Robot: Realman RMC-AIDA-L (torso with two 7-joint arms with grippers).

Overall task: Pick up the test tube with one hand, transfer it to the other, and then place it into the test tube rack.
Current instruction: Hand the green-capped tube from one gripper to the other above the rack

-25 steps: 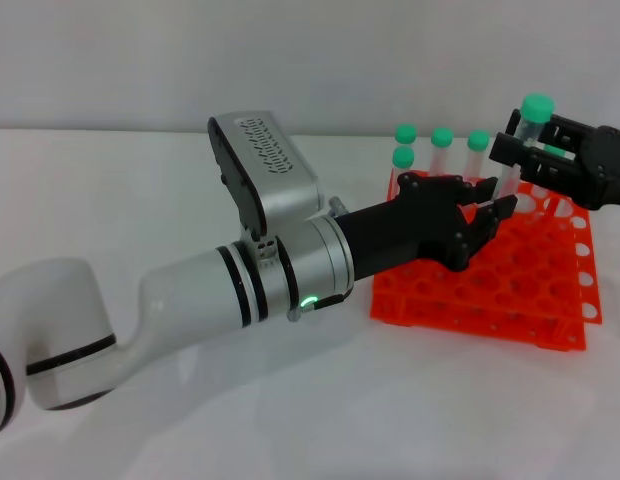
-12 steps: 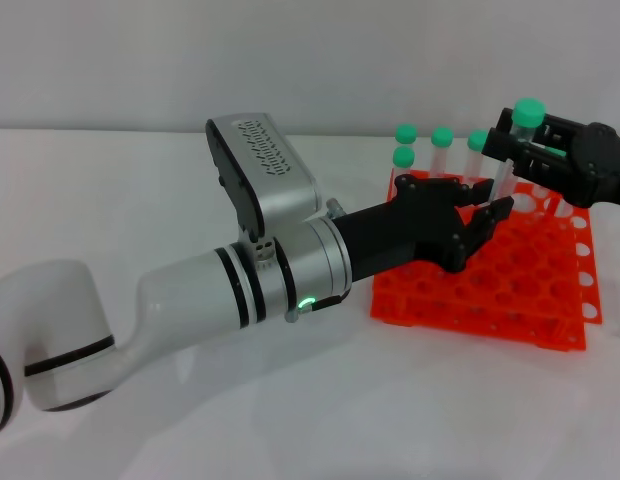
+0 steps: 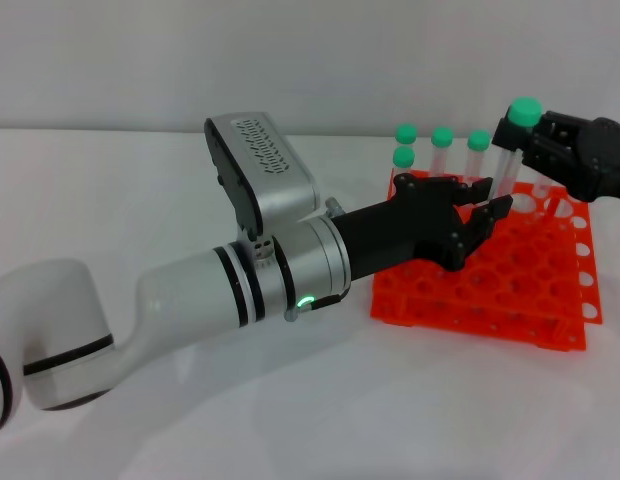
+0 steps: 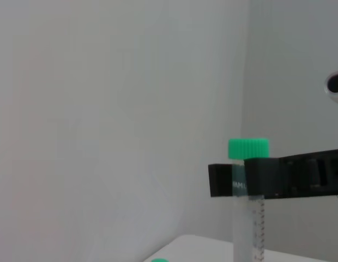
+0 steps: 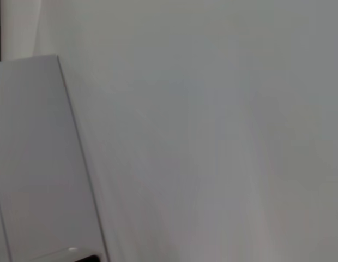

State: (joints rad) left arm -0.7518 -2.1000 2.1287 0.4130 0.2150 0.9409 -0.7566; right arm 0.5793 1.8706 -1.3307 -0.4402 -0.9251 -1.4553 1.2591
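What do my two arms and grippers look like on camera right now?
The left arm is thick, glossy white and silver, with black bands, a small green ring light, and a perforated silver box at the wrist. The left gripper is matte black and multi-fingered. The right gripper is also black and blocky.

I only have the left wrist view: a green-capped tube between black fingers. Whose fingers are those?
Observer: The right gripper, reaching in from the robot's right; it is closing around the test tube just under its cap.
Operator: Is the tube over the rack?
Observer: Yes, its lower end hangs at the far edge of the test tube rack, not visibly seated in a hole.
Operator: Where's my left gripper?
Observer: The left gripper hovers over the rack, holding the tube.
Operator: Other tubes?
Observer: At least five capped tubes stand in the far rows.
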